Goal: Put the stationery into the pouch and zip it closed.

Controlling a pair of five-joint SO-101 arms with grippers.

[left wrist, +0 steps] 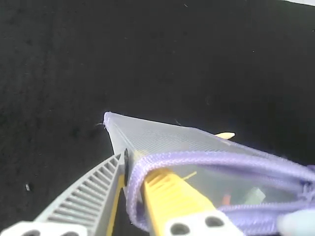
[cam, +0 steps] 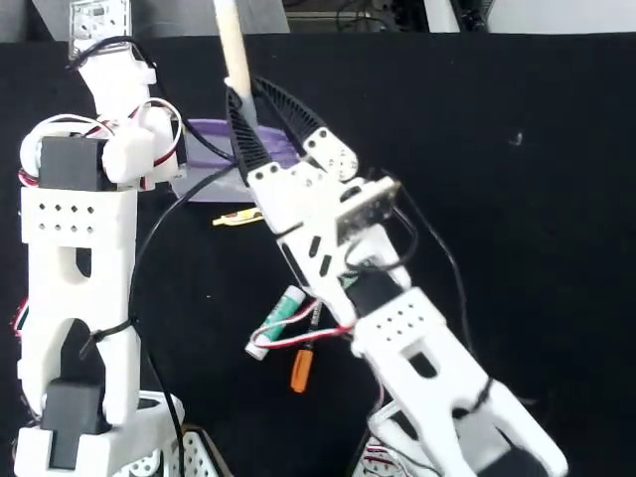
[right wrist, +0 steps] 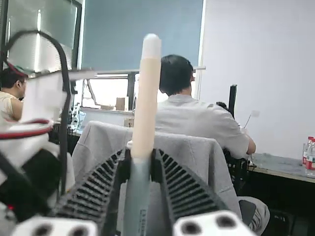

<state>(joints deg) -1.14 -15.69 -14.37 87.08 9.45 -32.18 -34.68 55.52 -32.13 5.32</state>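
Judging by how things lie, the task is somewhere in its first half, with packing under way and zipping not yet begun. The left gripper (left wrist: 134, 167) is clamped on the rim of the pouch (left wrist: 197, 142), its yellow finger inside the mouth and its grey one outside, holding the purple zip edge open at the far side of the table (cam: 517, 199). Just beside the pouch, the right gripper (cam: 244, 91) is closed on a pale pen (cam: 237, 55), which stands upright between its black fingers. Its lower end is hidden, so I cannot tell whether it has reached the mouth. Three pieces lie loose on the black cloth: a yellow piece (cam: 236, 217) near the pouch, and a green-and-white stick (cam: 276, 320) and an orange item (cam: 301, 370) closer to the arm bases. Faint shapes show through the mesh, but whether they are inside or behind it is unclear. What is left, I judge, is dropping in the pen, collecting the loose pieces and closing the zip.
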